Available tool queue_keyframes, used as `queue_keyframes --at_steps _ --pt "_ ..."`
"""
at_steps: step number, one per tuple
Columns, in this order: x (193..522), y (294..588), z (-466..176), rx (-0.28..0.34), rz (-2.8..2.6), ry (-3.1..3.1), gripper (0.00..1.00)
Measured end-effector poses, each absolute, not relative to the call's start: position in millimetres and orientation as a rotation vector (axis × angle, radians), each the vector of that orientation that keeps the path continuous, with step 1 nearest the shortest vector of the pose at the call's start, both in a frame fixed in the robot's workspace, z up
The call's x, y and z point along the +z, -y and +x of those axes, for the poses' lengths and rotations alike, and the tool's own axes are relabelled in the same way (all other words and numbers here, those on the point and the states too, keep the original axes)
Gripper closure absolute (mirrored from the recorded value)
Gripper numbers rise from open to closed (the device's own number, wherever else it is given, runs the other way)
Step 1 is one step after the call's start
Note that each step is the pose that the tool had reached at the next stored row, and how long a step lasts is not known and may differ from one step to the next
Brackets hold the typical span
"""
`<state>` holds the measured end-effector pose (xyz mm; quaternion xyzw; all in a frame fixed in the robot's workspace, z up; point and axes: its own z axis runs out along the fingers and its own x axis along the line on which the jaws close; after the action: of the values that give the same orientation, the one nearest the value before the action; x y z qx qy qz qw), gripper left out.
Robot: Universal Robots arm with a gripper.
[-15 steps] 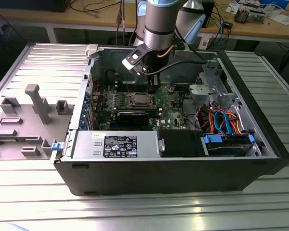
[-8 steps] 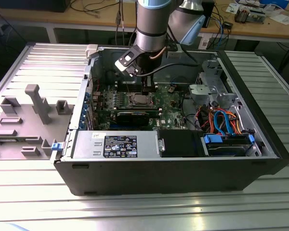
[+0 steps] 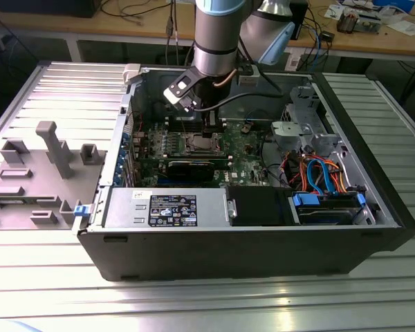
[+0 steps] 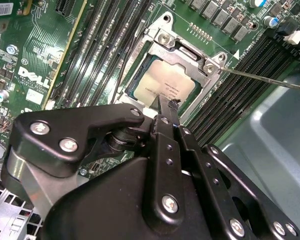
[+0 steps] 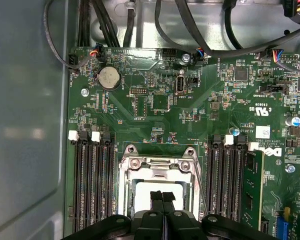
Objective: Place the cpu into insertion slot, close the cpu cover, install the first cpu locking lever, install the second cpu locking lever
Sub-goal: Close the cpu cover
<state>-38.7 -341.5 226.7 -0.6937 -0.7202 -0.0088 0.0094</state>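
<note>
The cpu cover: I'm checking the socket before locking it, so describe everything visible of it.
The cpu cover is a thin, silvery, square metal frame, seemingly lying closed and flat in both wrist views. The cpu shows through its central opening. Screw heads sit at one edge. A lever rod juts out beside it. The shut gripper hangs at its near edge; contact cannot be told.

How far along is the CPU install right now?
The cpu sits in its socket with the cpu cover lowered over it. The gripper, shut, is right over the socket. One locking lever juts out unlatched, so latching looks unfinished.
</note>
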Motion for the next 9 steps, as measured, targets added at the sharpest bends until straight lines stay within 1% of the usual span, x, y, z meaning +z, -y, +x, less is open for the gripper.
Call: queue_keyframes --at_steps 9 --pt "225.8 341.8 -40.7 -0.028 -2.166 2.249 0.89"
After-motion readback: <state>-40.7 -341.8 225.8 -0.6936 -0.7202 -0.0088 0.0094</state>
